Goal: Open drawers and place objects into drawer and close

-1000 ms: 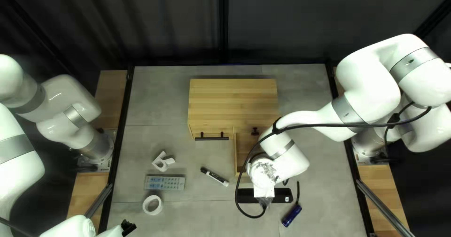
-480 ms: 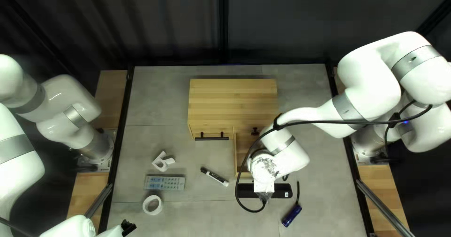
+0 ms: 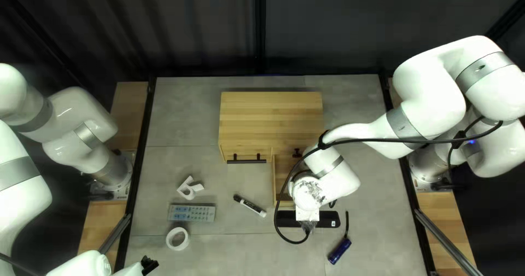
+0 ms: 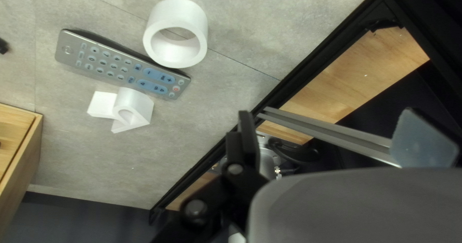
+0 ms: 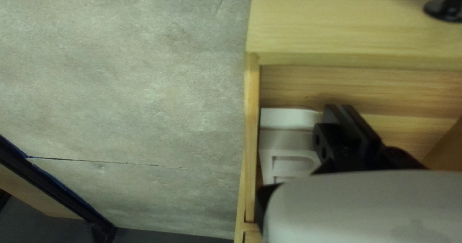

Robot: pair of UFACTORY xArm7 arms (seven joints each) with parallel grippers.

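Fingers together and empty, the right hand (image 3: 307, 195) is hanging over the open right drawer (image 3: 275, 184), where a white block (image 5: 288, 142) is lying; near left, the left hand (image 3: 149, 265) is gaping empty.

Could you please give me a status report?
Left gripper open, right gripper shut. White object inside open drawer. Right gripper there too, likely blocking closure.

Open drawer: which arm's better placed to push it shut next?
Right, I'd say. My right gripper is at the open drawer, beside the white item in it; my left gripper is away near the white ring.
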